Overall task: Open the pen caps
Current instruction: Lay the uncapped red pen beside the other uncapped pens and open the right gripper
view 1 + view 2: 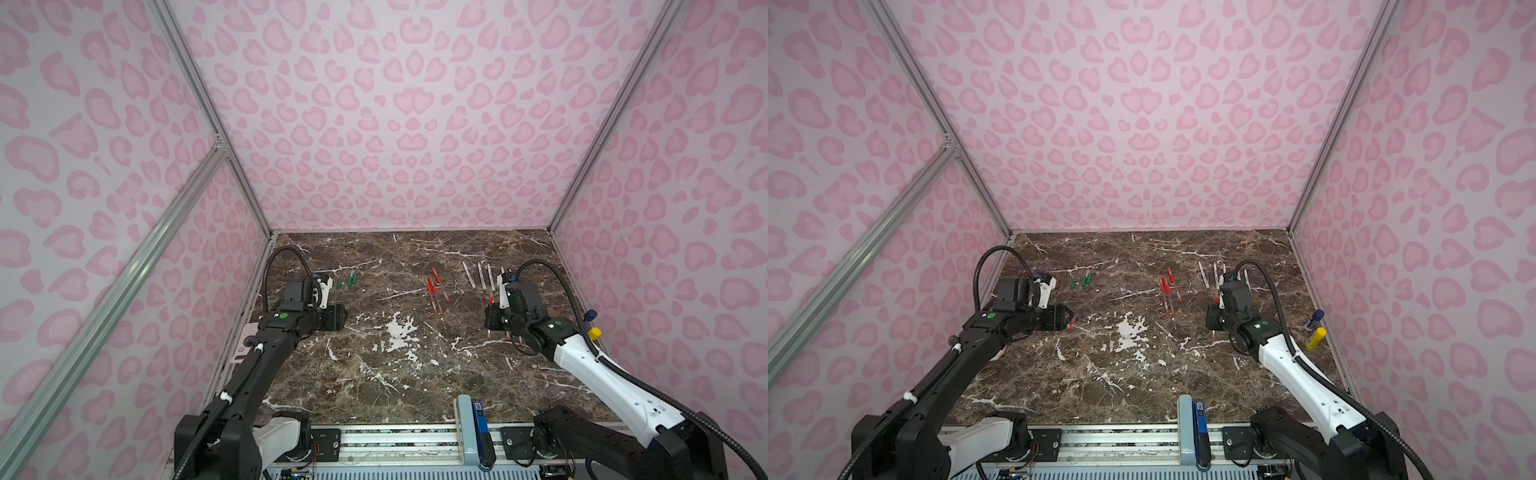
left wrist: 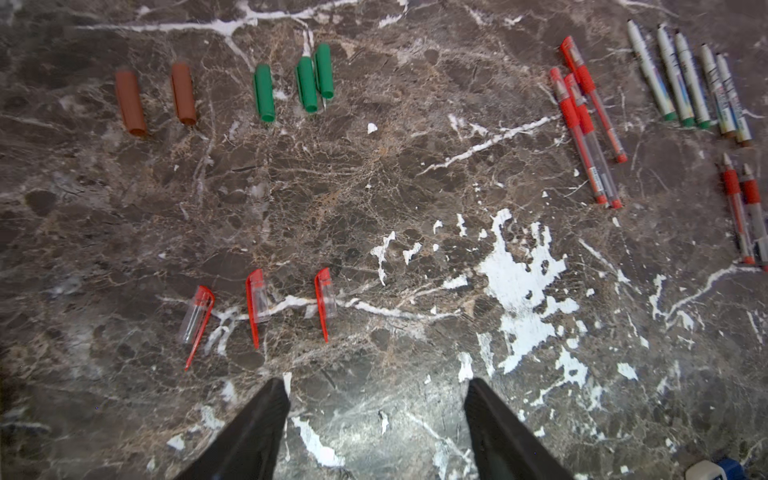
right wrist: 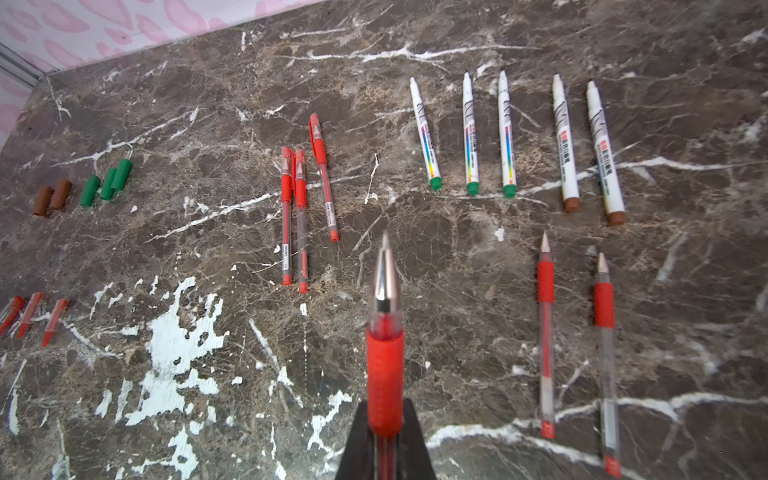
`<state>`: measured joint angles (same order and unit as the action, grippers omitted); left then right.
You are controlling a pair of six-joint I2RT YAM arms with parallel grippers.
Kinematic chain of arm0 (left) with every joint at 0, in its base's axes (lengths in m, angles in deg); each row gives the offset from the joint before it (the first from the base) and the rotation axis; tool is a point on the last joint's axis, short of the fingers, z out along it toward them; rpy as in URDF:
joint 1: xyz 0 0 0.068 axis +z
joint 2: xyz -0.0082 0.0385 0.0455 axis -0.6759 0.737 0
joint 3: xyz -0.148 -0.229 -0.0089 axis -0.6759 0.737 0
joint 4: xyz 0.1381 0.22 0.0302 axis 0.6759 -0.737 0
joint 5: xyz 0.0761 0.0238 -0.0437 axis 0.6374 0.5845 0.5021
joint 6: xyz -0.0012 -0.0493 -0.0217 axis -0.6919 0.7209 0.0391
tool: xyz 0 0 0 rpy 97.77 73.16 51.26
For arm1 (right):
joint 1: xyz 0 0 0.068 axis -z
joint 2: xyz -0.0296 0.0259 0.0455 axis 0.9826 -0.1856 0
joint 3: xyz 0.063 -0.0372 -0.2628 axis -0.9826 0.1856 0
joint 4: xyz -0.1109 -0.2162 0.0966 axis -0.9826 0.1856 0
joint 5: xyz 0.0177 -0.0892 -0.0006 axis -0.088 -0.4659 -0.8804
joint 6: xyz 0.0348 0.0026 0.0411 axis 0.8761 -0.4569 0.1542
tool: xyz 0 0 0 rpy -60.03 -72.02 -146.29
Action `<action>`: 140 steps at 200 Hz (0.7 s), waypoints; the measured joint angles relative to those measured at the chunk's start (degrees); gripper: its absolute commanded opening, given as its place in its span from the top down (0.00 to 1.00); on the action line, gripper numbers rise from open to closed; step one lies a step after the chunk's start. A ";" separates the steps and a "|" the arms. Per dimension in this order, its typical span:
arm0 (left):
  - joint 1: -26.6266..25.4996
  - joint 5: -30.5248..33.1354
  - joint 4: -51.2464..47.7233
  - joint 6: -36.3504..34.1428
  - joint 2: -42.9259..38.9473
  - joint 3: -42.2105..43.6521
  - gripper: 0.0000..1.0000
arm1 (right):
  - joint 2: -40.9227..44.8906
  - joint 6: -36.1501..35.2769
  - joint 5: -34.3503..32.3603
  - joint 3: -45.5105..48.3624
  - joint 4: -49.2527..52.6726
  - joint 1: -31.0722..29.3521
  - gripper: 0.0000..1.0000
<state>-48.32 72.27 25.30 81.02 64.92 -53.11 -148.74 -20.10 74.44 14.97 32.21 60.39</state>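
Observation:
In the left wrist view my left gripper stands open over bare marble with nothing between its fingers. Just beyond it lie three red-clipped clear pen caps in a row. Farther off lie three green caps and two brown caps. My right gripper is shut on a red pen whose bare metal tip points forward. Two more uncapped red pens lie beside it. Three capped red pens lie mid-table, and several white-barrelled pens lie uncapped beyond. In both top views the left gripper is on the left and the right gripper on the right.
A blue-capped tube and a yellow tube lie by the right wall. Pink patterned walls close in the marble table on three sides. A metal rail with the arm bases runs along the front edge.

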 measured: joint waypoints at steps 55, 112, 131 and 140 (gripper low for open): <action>4.28 -3.54 2.73 -0.63 -7.65 2.99 0.13 | -11.04 -5.38 2.89 -5.57 2.89 7.87 1.00; 5.49 -3.93 2.86 -1.31 -8.26 1.31 0.09 | -25.79 -10.16 3.43 -11.80 3.96 10.71 1.00; 5.70 -4.09 2.91 -1.31 -8.46 1.31 0.09 | -29.42 -10.78 3.63 -12.96 3.85 11.13 1.00; 5.81 -4.33 2.91 -1.40 -8.44 1.31 0.09 | -30.97 -10.80 3.65 -13.57 3.96 11.30 1.00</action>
<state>-42.51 67.94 28.21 79.62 56.49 -51.80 -179.71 -30.90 78.09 1.40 36.17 71.69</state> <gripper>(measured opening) 0.911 0.078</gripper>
